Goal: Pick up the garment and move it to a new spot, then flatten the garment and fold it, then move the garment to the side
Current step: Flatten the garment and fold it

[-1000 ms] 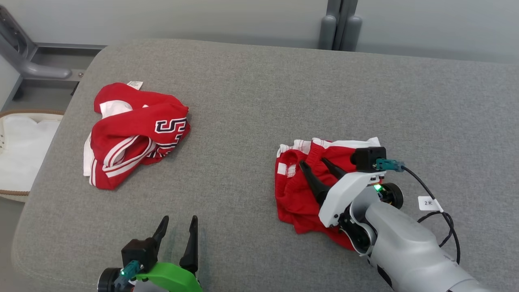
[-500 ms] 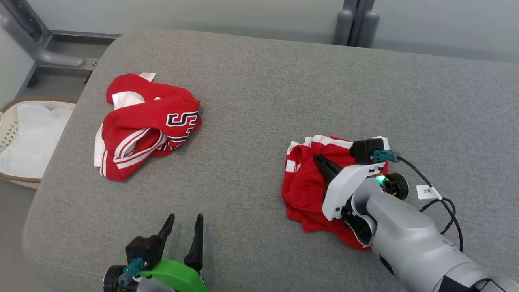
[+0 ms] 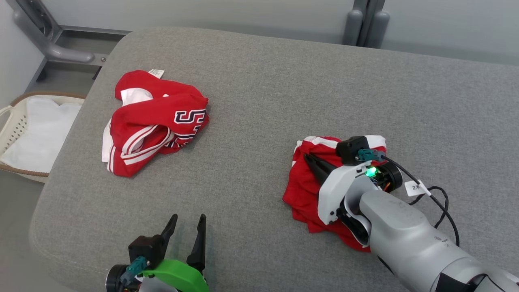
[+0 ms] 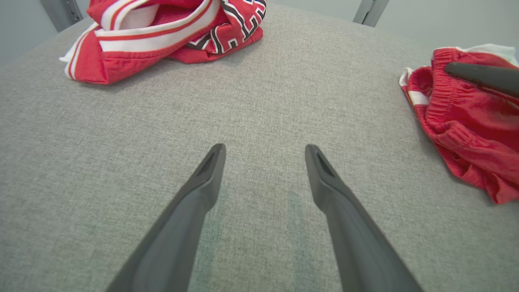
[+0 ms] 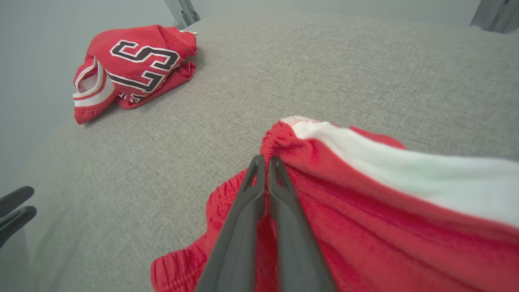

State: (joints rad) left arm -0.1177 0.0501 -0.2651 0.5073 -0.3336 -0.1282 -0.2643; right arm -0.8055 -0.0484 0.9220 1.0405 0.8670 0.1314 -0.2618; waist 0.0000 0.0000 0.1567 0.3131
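At the right side of the grey bench point(image 3: 259, 73) lie the crumpled red shorts point(image 3: 301, 190), white-trimmed. The right end effector point(image 3: 307, 157) is pressed together, pinching a fold at their elastic waistband. Well apart, at the left, a red jersey point(image 3: 158, 121) shows a navy figure, 5 or S; its white label point(image 3: 156, 73) is too small to read. A cable tag point(image 3: 415, 187) reads "2米". The left end effector point(image 3: 188, 217) stands spread over bare bench.
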